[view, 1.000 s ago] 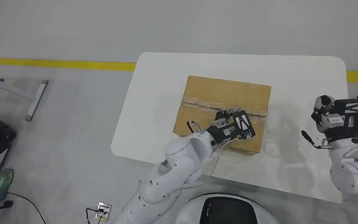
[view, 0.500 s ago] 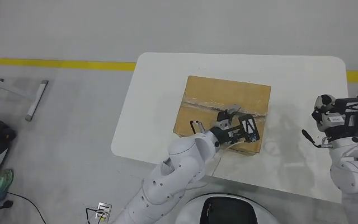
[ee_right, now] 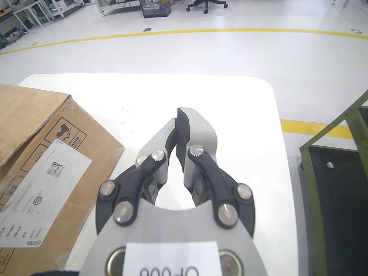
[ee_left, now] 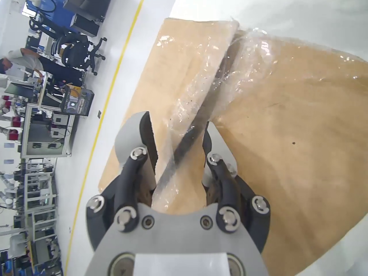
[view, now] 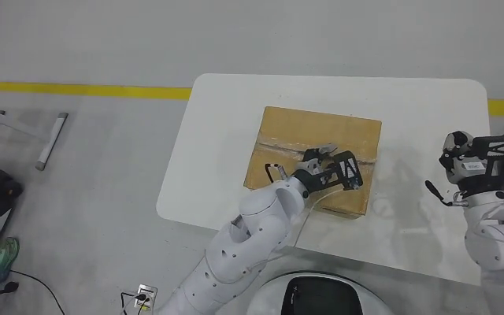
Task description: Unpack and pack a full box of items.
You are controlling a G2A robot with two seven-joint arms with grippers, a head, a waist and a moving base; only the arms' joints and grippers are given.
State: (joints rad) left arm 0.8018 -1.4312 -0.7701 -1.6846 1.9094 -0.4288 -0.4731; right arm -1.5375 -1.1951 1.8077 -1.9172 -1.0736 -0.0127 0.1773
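A brown cardboard box [view: 315, 130] lies on the white table [view: 220, 142]. Its two top flaps meet at a seam covered with torn clear tape [ee_left: 221, 70], and a dark gap shows along the seam. My left gripper [ee_left: 177, 122] hangs just over the box top, open, with one finger on each side of the seam; in the top view the left gripper [view: 340, 168] sits over the middle of the box. The right gripper [ee_right: 179, 120] is shut on nothing, above bare table to the right of the box [ee_right: 43, 133].
A white shipping label [ee_right: 43, 188] is stuck to the box side facing my right arm [view: 472, 169]. A green cart [ee_right: 330, 173] stands off the table's right edge. Bare table lies between the box and the right arm.
My left gripper has shifted slightly over the taped seam and turned a little. The right arm has stayed put.
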